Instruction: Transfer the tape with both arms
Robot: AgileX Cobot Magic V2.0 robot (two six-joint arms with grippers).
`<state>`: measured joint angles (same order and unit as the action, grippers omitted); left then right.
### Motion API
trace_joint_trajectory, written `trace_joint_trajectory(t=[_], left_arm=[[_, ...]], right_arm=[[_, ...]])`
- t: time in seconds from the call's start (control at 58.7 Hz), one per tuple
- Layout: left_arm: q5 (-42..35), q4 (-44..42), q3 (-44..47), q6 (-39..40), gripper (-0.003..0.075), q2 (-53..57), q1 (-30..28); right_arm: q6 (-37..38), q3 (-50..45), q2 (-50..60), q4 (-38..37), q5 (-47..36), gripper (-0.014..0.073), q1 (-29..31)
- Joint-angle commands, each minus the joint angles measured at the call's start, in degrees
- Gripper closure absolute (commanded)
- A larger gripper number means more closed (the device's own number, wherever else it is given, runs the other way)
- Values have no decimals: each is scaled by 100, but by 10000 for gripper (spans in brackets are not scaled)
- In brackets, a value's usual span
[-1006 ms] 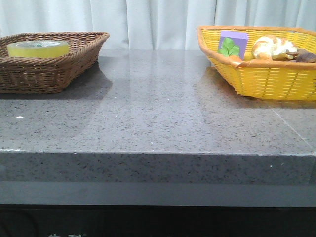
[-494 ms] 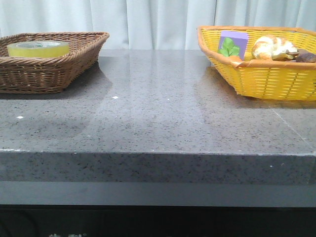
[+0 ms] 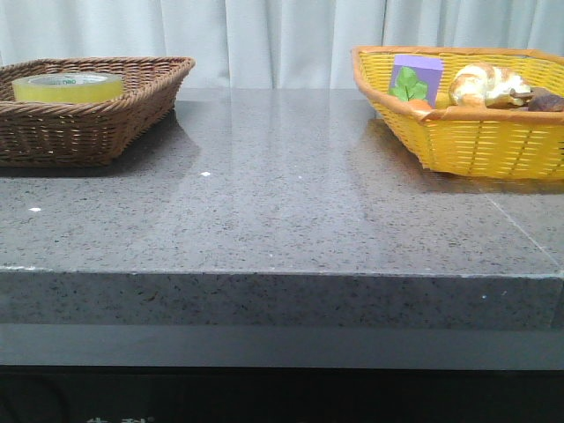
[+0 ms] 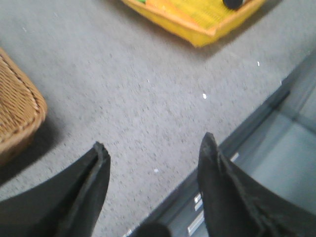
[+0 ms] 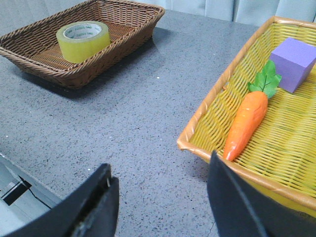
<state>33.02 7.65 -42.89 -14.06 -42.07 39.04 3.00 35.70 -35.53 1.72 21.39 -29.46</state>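
Observation:
The yellow tape roll point(image 3: 68, 86) lies flat in the brown wicker basket point(image 3: 132, 110) at the table's far left. It also shows in the right wrist view point(image 5: 83, 41), inside the same basket point(image 5: 113, 47). Neither arm shows in the front view. My left gripper point(image 4: 154, 150) is open and empty, above the grey table near its front edge, with a corner of the brown basket point(image 4: 17, 113) beside it. My right gripper point(image 5: 160, 173) is open and empty, above the table beside the yellow basket's point(image 5: 207, 116) near corner.
The yellow basket point(image 3: 476, 141) at the far right holds a purple block point(image 3: 421, 66), a toy carrot point(image 5: 247, 121) with green leaves, and bread-like items point(image 3: 487, 85). The grey stone table point(image 3: 282, 203) lies between the two baskets. A white curtain hangs behind.
A soft shadow on the table's left part has shifted and faded. The tape and both baskets have not moved.

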Motion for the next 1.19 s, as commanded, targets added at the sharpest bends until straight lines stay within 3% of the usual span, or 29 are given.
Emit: trace_joint_trajectory(t=[0.0, 0.085, 0.17, 0.443, 0.563, 1.176], left_arm=[[-755, 24, -6, 59, 321, 157, 45], [-804, 24, 12, 59, 328, 167, 45], [-839, 24, 12, 59, 395, 167, 45], [-906, 24, 12, 59, 742, 167, 45], [-891, 35, 12, 59, 741, 167, 45], [-1129, 35, 287, 59, 741, 307, -60]], right_arm=[[-25, 139, 17, -7, -465, 165, 23], [-25, 139, 17, -7, -439, 173, 23], [-25, 139, 17, -7, -378, 246, 23], [-25, 139, 17, -7, -197, 626, 23], [-25, 139, 17, -7, -191, 713, 23], [-25, 139, 17, -7, -156, 708, 23]])
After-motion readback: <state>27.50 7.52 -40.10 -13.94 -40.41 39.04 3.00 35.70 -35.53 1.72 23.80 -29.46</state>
